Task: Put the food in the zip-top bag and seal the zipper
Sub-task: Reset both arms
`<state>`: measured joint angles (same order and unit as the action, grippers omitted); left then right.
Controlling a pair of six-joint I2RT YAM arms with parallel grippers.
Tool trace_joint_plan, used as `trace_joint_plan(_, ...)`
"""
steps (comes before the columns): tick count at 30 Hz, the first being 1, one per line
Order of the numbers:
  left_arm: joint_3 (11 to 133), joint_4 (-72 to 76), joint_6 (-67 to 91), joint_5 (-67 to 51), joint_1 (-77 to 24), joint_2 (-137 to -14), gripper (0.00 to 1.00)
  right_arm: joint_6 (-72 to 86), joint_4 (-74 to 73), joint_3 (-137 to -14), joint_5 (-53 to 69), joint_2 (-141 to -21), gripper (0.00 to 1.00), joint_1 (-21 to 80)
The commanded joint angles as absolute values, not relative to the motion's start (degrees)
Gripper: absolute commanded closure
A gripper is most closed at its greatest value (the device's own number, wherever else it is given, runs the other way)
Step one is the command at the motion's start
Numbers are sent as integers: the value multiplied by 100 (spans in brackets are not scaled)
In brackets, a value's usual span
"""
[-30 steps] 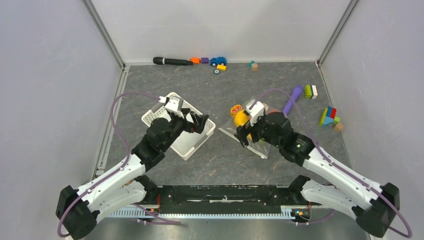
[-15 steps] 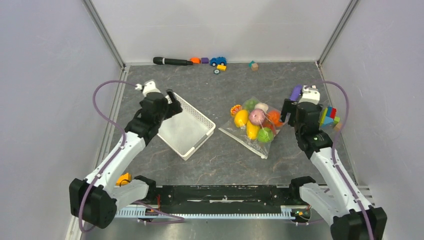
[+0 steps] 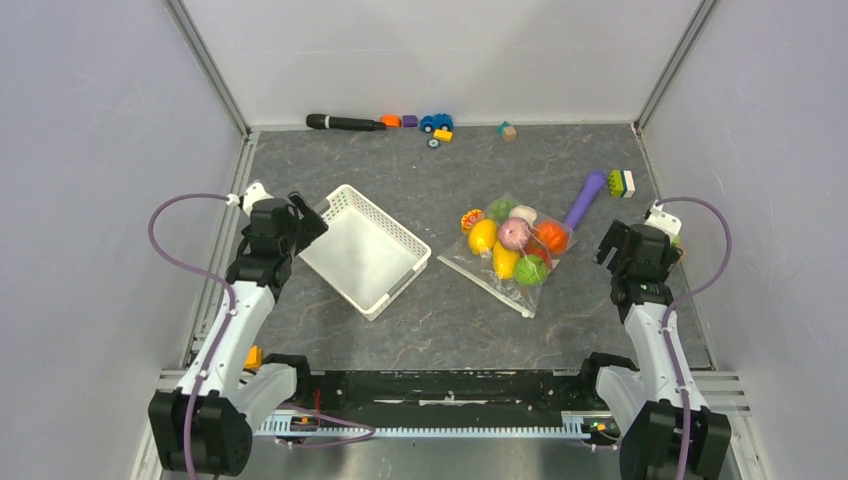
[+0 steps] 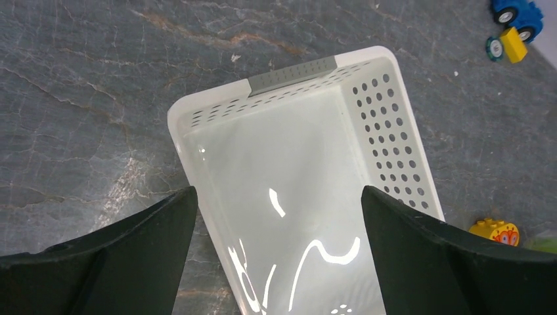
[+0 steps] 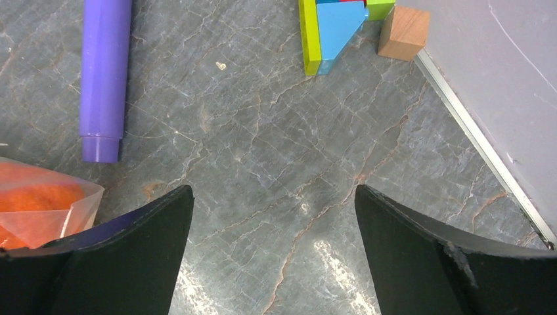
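Observation:
The zip-top bag lies flat at mid table with toy food inside: a yellow mango, purple onion, orange, green pepper and white garlic. Its corner with the orange shows in the right wrist view. I cannot tell whether the zipper is closed. My left gripper is open and empty at the left, above the white basket's near-left end. My right gripper is open and empty at the right, apart from the bag.
A white lattice basket sits left of the bag. A purple toy microphone lies behind the bag. Building blocks sit by the right wall, an orange block by the bag. A black microphone and small toys line the back wall.
Both arms have pulled back from the middle to the sides. The left gripper left the basket; the right gripper moved away from the bag, which now lies uncovered.

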<state>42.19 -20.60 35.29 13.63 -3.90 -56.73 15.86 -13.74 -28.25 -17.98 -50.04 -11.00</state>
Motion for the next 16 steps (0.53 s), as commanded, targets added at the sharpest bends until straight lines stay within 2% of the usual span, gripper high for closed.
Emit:
trace_joint_plan(1, 4087, -1720, 3441, 1562, -379, -5246, 0, 1635, -921, -2826, -1834, -4881, 2, -1120)
trace_joint_plan(16, 3828, -1314, 3417, 1484, -378, -5071, 0, 1599, -424, -2391, -1971, -4444, 2, -1124)
